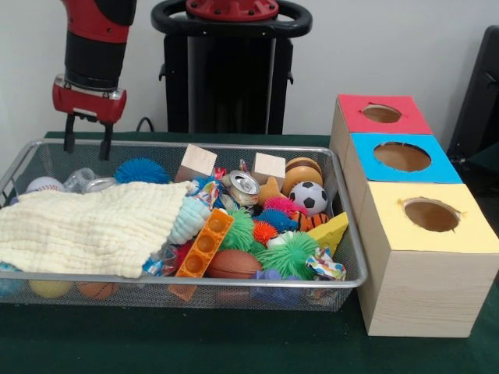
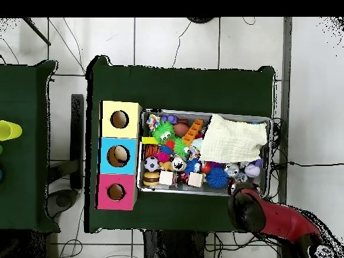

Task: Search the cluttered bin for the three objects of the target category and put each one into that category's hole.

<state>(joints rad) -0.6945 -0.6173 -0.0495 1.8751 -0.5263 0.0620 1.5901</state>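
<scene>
From my station I find the gripper hanging over the far corner of the wire mesh bin, its two dark fingers parted wide and nothing between them. It is clear of the contents.

The target category is not stated, so I cannot name the three objects. The candidates lie heaped together: a soccer ball, a crushed drink can, wooden blocks, spiky rubber balls and an orange perforated brick.

A cream cloth covers much of the bin on the gripper's side.

Risks, in my judgement:
- Targets may lie hidden under the cloth.
- A descent here may snag cloth or mesh.
- Round balls may slip from narrow fingers.
- The packed heap invites grasping two items at once.

The red, blue and yellow holes stand beside the bin's opposite end, a long carry.
</scene>
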